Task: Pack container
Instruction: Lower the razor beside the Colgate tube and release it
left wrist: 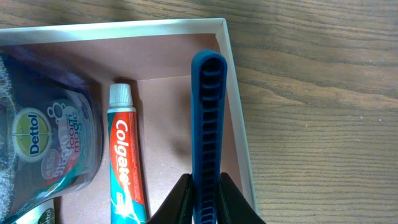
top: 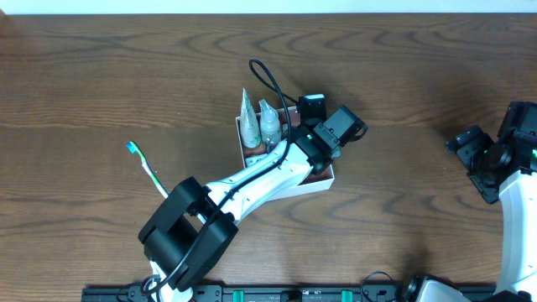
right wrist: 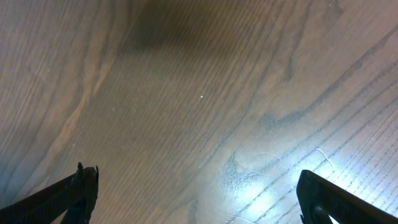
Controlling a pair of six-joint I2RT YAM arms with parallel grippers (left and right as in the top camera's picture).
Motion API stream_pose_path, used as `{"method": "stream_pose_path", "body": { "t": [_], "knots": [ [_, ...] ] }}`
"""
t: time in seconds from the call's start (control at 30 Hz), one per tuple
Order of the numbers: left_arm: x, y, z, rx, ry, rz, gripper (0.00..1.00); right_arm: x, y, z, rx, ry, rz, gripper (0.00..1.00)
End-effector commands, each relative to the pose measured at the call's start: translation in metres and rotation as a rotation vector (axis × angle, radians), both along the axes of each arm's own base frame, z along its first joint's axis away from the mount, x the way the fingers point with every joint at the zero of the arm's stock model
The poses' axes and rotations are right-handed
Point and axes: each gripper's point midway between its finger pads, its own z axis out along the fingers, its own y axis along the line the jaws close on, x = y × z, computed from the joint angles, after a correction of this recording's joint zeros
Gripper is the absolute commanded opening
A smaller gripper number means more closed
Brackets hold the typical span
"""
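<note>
- Step in hand: left gripper (left wrist: pixel 205 202) pinches a blue razor (left wrist: pixel 208 130) over the box (left wrist: pixel 233 81), beside the toothpaste (left wrist: pixel 126 155).
- Next: release inside.
- Right gripper (right wrist: pixel 196 193): spread, empty.

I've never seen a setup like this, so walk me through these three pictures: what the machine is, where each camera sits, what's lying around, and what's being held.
Two robot arms work at a wooden table. The overhead view looks down from above; the other two come from cameras on each wrist. The left gripper reaches over the container, a shallow white box, its fingers closed on a blue razor. Inside the box lie a Colgate toothpaste tube and a Dettol bottle. A toothbrush lies on the table outside it. The right gripper hangs open over bare wood, holding nothing.
</note>
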Motion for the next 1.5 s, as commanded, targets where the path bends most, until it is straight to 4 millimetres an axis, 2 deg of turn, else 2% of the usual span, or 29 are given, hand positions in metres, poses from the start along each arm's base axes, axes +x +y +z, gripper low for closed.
{"method": "stream_pose_path", "body": {
  "t": [0.0, 0.17, 0.6, 0.73, 0.83, 0.9, 0.97, 1.03, 1.1, 1.23, 1.3, 1.37, 1.47],
  "knots": [
    [0.004, 0.002, -0.003, 0.012, -0.003, 0.008, 0.14, 0.001, -0.003, 0.003, -0.012, -0.001, 0.004, 0.99],
    [0.004, 0.002, -0.003, 0.012, -0.003, 0.008, 0.17, 0.001, -0.003, 0.003, -0.012, -0.001, 0.004, 0.99],
    [0.004, 0.001, -0.003, 0.01, -0.006, 0.007, 0.17, 0.001, -0.003, 0.003, -0.012, -0.001, 0.004, 0.99],
    [0.008, -0.002, 0.002, 0.032, -0.032, -0.058, 0.17, 0.001, -0.003, 0.003, -0.012, -0.001, 0.004, 0.99],
    [0.005, -0.007, 0.019, 0.035, -0.047, -0.141, 0.17, 0.001, -0.003, 0.003, -0.012, -0.001, 0.004, 0.99],
    [-0.001, -0.009, 0.043, 0.018, -0.058, -0.196, 0.17, 0.001, -0.003, 0.003, -0.012, -0.001, 0.004, 0.99],
    [-0.009, -0.003, 0.068, 0.015, -0.066, -0.23, 0.22, 0.001, -0.003, 0.003, -0.012, -0.001, 0.004, 0.99],
    [-0.022, 0.014, 0.097, 0.034, -0.076, -0.249, 0.24, 0.001, -0.003, 0.003, -0.012, -0.001, 0.004, 0.99],
    [-0.033, 0.049, 0.126, 0.08, -0.098, -0.207, 0.27, 0.001, -0.003, 0.003, -0.012, -0.001, 0.004, 0.99],
    [-0.048, 0.139, 0.164, 0.141, -0.109, 0.053, 0.31, 0.001, -0.003, 0.003, -0.012, -0.001, 0.004, 0.99],
    [-0.057, 0.186, 0.173, 0.156, -0.095, 0.202, 0.33, 0.001, -0.003, 0.003, -0.012, -0.001, 0.004, 0.99],
    [-0.065, 0.228, 0.173, 0.152, -0.06, 0.35, 0.37, 0.001, -0.003, 0.003, -0.012, -0.001, 0.004, 0.99],
    [-0.074, 0.273, 0.161, 0.149, 0.0, 0.522, 0.44, 0.001, -0.003, 0.003, -0.012, -0.001, 0.004, 0.99]
  ]
}}
